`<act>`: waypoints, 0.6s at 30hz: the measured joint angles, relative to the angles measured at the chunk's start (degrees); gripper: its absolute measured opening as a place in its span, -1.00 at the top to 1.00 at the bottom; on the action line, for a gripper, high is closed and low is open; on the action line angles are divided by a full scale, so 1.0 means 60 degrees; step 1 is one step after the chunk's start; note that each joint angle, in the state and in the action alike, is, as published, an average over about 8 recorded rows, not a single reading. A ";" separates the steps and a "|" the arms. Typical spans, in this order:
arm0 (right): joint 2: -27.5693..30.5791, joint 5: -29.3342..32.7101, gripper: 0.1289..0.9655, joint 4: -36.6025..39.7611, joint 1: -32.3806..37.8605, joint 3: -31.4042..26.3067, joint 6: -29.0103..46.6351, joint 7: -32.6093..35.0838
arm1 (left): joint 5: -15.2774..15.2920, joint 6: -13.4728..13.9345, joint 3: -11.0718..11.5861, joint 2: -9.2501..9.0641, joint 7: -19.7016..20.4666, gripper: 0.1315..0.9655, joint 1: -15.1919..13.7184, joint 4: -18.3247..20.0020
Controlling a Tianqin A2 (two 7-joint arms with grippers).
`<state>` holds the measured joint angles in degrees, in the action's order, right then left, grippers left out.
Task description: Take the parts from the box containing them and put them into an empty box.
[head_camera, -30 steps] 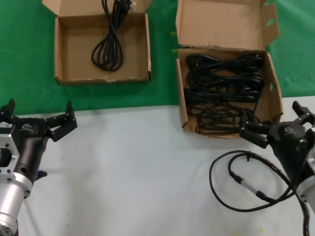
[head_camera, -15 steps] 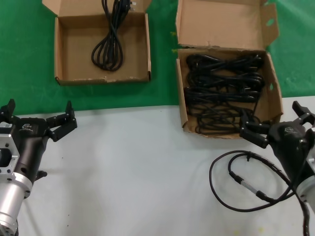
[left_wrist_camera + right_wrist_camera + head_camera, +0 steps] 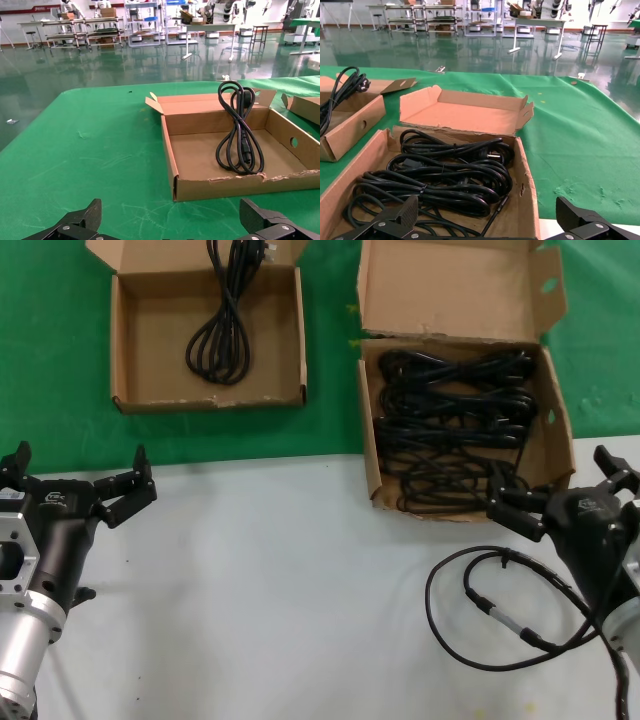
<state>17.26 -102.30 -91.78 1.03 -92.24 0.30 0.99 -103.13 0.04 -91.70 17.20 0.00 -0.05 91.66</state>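
Observation:
Several black power cords [image 3: 455, 425] [image 3: 445, 175] lie piled in the wider cardboard box [image 3: 366, 440] [image 3: 528, 195] with the notched tall flap [image 3: 450, 285], at the back right. The squarish box [image 3: 118, 340] [image 3: 170, 150] at the back left holds one looped cord [image 3: 225, 325] [image 3: 240, 135], whose plug end rests on the flap. My left gripper [image 3: 80, 468] [image 3: 172, 222] hovers open over the table edge in front of the squarish box, holding nothing. My right gripper [image 3: 552, 472] [image 3: 490, 222] is open just before the wider box's front wall, also holding nothing.
A thin black robot cable [image 3: 470, 640] with a silver connector [image 3: 507, 622] loops on the white table beside my right arm. Both boxes stand on green cloth [image 3: 50, 390] behind the white table surface [image 3: 270, 590], though the wider one's front part reaches onto the white.

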 joint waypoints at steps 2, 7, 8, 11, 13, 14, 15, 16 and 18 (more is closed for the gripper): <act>0.0000 0.0000 -1.00 0.0000 0.0000 0.0000 0.0000 0.0000 | 0.0000 0.0000 0.0000 0.0000 0.0000 -1.00 0.0000 0.0000; 0.0000 0.0000 -1.00 0.0000 0.0000 0.0000 0.0000 0.0000 | 0.0000 0.0000 0.0000 0.0000 0.0000 -1.00 0.0000 0.0000; 0.0000 0.0000 -1.00 0.0000 0.0000 0.0000 0.0000 0.0000 | 0.0000 0.0000 0.0000 0.0000 0.0000 -1.00 0.0000 0.0000; 0.0000 0.0000 -1.00 0.0000 0.0000 0.0000 0.0000 0.0000 | 0.0000 0.0000 0.0000 0.0000 0.0000 -1.00 0.0000 0.0000; 0.0000 0.0000 -1.00 0.0000 0.0000 0.0000 0.0000 0.0000 | 0.0000 0.0000 0.0000 0.0000 0.0000 -1.00 0.0000 0.0000; 0.0000 0.0000 -1.00 0.0000 0.0000 0.0000 0.0000 0.0000 | 0.0000 0.0000 0.0000 0.0000 0.0000 -1.00 0.0000 0.0000; 0.0000 0.0000 -1.00 0.0000 0.0000 0.0000 0.0000 0.0000 | 0.0000 0.0000 0.0000 0.0000 0.0000 -1.00 0.0000 0.0000; 0.0000 0.0000 -1.00 0.0000 0.0000 0.0000 0.0000 0.0000 | 0.0000 0.0000 0.0000 0.0000 0.0000 -1.00 0.0000 0.0000; 0.0000 0.0000 -1.00 0.0000 0.0000 0.0000 0.0000 0.0000 | 0.0000 0.0000 0.0000 0.0000 0.0000 -1.00 0.0000 0.0000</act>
<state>17.26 -102.30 -91.78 1.03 -92.24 0.30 0.99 -103.13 0.04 -91.70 17.20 0.00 -0.05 91.66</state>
